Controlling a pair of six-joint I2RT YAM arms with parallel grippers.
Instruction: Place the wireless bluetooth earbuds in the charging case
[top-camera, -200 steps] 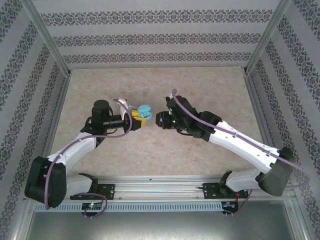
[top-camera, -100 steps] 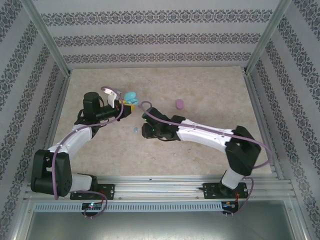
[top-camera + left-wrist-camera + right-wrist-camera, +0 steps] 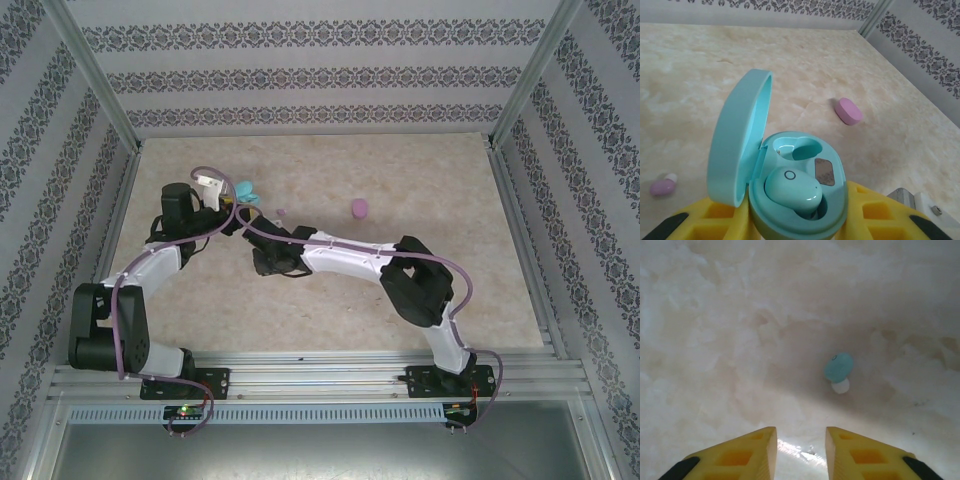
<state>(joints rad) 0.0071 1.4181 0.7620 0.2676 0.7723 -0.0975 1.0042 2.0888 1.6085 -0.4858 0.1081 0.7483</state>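
Clamping the charging case (image 3: 740, 135) between its yellow fingers, the left gripper (image 3: 797, 212) presents it lid-up, wells facing out. This is probably so the other arm can drop a bud straight in.
- One teal earbud (image 3: 790, 192) sits in the well nearest the fingers. The empty well (image 3: 800, 149) lies just beyond it.
- A pink earbud (image 3: 662, 185) lies on the table off to this gripper's left, and a pink case (image 3: 848, 111) lies ahead to its right. Both look like another set.

The right gripper (image 3: 801, 450) points down at the table (image 3: 715, 340), jaws parted and nothing between them.
- The loose earbud (image 3: 838, 370) lies just ahead of the tips, slightly right of the gap.
- It is a small, rounded teal shell with a faint ring mark and a white tip turned toward the gripper. It looks slippery, so the pinch would need centring.
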